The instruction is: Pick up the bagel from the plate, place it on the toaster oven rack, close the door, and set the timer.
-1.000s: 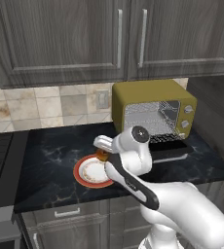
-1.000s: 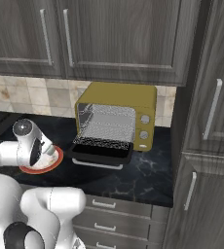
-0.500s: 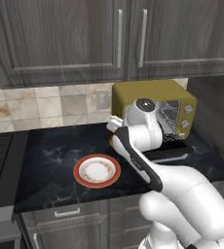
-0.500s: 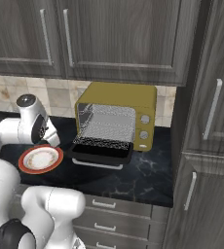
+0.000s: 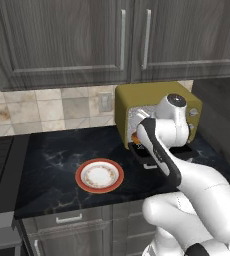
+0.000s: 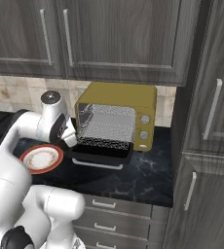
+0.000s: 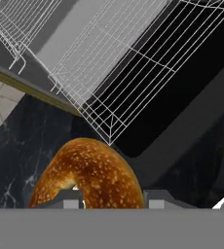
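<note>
Worktop (image 5: 57, 165): dark marbled slab, carries all below.
Toaster oven (image 6: 119, 114): mustard body at the back right corner; door (image 6: 102, 151) dropped flat toward the front edge, so the cavity is open for loading.
Toaster oven rack (image 7: 133, 73): thin silvery wire grid, bare.
Plate (image 5: 99, 175): orange-rimmed, near the front edge, vacated.
Hand (image 7: 114, 204): clamped on the bagel, held at the oven's left front corner.
Bagel (image 7: 87, 177): golden-brown, speckled ring (seemingly mid-carry, short of the rack).

The bagel (image 7: 87, 175) is cut off at the hand view's bottom — the gripper's (image 7: 113, 200) fingertips barely show.
</note>
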Available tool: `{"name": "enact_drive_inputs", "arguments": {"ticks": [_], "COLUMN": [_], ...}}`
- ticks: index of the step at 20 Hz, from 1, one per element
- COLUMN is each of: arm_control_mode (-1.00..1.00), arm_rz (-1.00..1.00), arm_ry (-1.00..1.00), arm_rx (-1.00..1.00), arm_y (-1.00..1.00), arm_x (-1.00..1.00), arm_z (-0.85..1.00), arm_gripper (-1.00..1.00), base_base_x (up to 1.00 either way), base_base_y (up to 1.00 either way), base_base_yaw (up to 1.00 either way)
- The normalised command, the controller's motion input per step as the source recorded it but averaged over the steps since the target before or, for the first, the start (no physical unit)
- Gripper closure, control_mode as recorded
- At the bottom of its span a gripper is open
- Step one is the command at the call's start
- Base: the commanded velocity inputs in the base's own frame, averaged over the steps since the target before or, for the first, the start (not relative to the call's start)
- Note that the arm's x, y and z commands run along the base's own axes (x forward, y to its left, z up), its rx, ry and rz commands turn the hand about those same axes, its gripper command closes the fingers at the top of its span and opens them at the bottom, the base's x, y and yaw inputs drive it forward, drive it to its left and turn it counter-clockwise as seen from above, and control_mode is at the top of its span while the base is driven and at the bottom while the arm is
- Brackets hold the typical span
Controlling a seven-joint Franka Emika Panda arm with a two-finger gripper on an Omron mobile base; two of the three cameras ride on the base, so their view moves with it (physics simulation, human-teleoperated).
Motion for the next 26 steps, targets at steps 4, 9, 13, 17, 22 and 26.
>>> {"name": "enact_drive_inputs", "arguments": {"ticks": [4, 9, 13, 17, 22, 26], "arm_control_mode": [-1.00, -1.00, -1.00, -1.00, -1.00, -1.00], "arm_rz": [-0.11, -0.10, -0.07, -0.01, 0.00, 0.00], "arm_ry": [-0.05, 0.01, 0.01, 0.00, 0.00, 0.00], "arm_rx": [0.13, 0.06, 0.01, 0.00, 0.01, 0.02], "arm_y": [-0.60, -0.43, -0.32, -0.22, -0.27, -0.30], "arm_x": [0.00, 0.24, 0.46, 0.53, 0.44, 0.45], "arm_z": [0.00, 0.00, 0.00, -0.01, -0.14, -0.29], "arm_gripper": [1.00, 1.00, 1.00, 1.00, 1.00, 1.00], "base_base_x": [0.00, 0.00, 0.00, 0.00, 0.00, 0.00], "base_base_y": [0.00, 0.00, 0.00, 0.00, 0.00, 0.00], "base_base_yaw": [0.00, 0.00, 0.00, 0.00, 0.00, 0.00]}}
